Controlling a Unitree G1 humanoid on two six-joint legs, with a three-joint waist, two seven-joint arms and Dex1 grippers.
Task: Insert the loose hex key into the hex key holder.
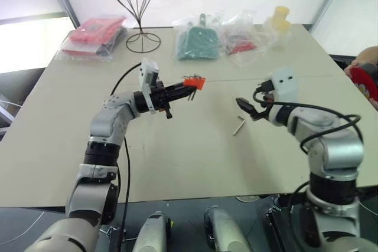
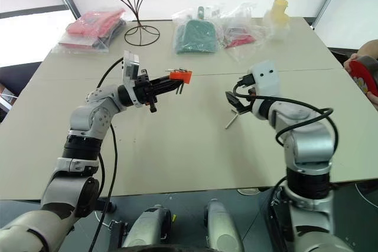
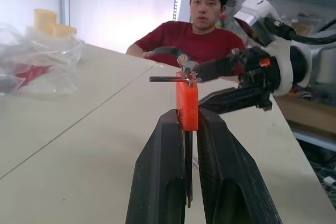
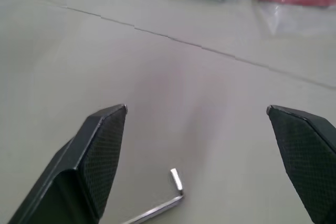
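Mid-table: loose hex key (image 1: 238, 126) flat | open table (image 1: 177, 157) around | edges far

The left gripper (image 1: 190, 90) is raised, pointing right with fingers clamped, while the right gripper (image 4: 197, 156) angles down, fingers spread wide.

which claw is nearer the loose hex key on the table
Right. The right claw, open, hovers well above the loose hex key; the left claw is off to its left, holding the hex key holder.
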